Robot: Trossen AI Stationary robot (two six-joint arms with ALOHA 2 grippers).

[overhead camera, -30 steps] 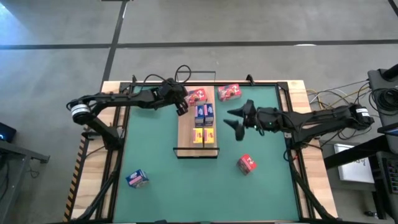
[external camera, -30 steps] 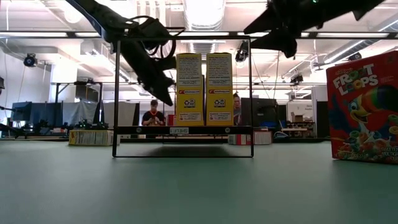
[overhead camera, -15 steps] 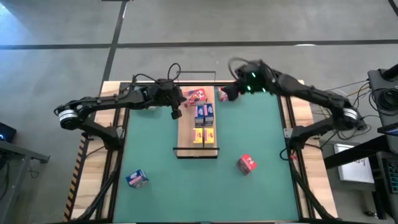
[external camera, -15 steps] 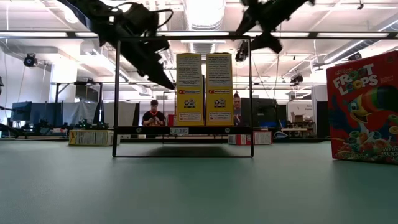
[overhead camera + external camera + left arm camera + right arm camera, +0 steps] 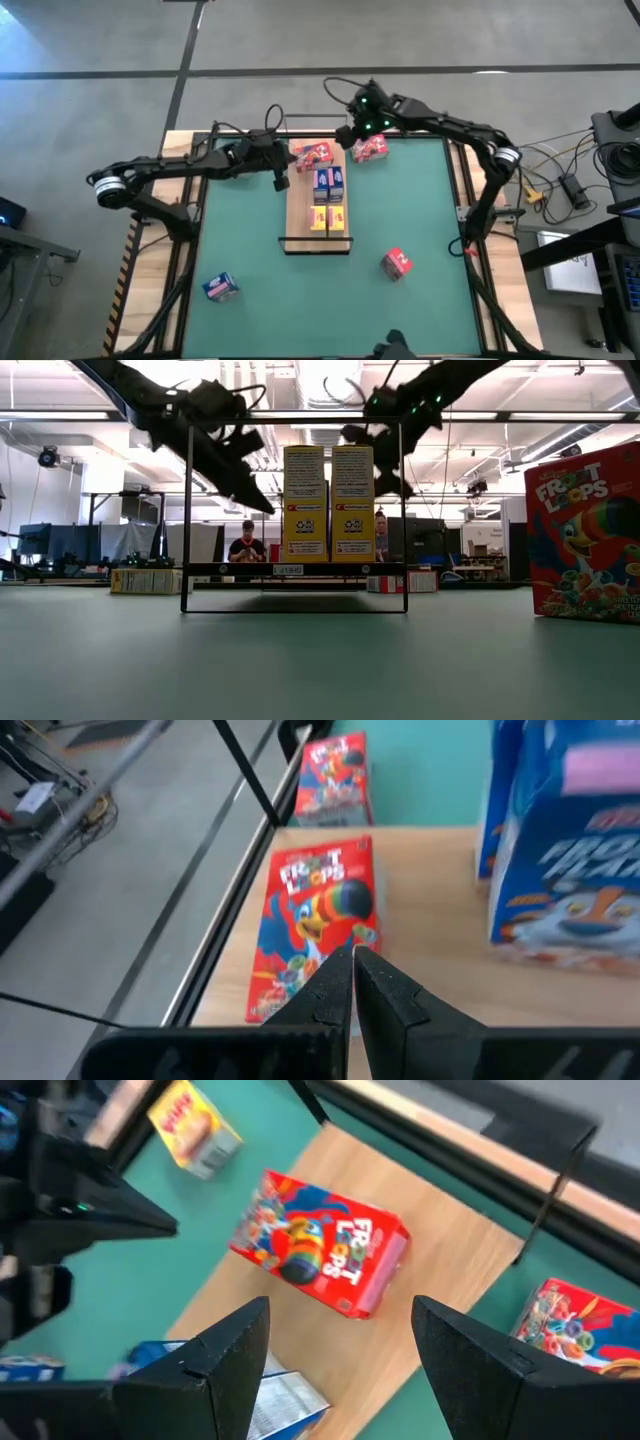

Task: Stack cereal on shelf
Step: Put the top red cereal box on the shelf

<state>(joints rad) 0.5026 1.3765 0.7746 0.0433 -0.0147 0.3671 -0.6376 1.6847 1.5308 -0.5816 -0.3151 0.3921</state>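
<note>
Boxes of cereal sit on and around the shelf [image 5: 296, 205], a long light-wood board with thin black wire at its ends, lying in the middle of the green mat [image 5: 420, 220]. One red box [image 5: 316, 154] lies flat at the far end of the board. Two blue boxes [image 5: 329, 183] stand next to it in the middle, and two yellow boxes [image 5: 327, 218] stand at the near end. From table height the yellow pair [image 5: 328, 500] show side by side inside the black frame.

Off the board, another red box [image 5: 369, 148] lies on the mat just beside the far right corner. A third red box [image 5: 397, 263] stands alone on the mat nearer the front right, and it looks big at the edge of the low view [image 5: 588, 535]. A blue box [image 5: 220, 288] sits well apart at the front left.

The left gripper [image 5: 281, 176] hangs just beside the board's left edge, near the flat red box. Its fingers [image 5: 330, 995] are pressed together and hold nothing.

The right gripper [image 5: 352, 134] hangs over the far end of the shelf, between the two red boxes there. Its fingers [image 5: 232, 1350] stand wide apart with nothing between them, and its camera looks down at the flat red box [image 5: 318, 1245]
</note>
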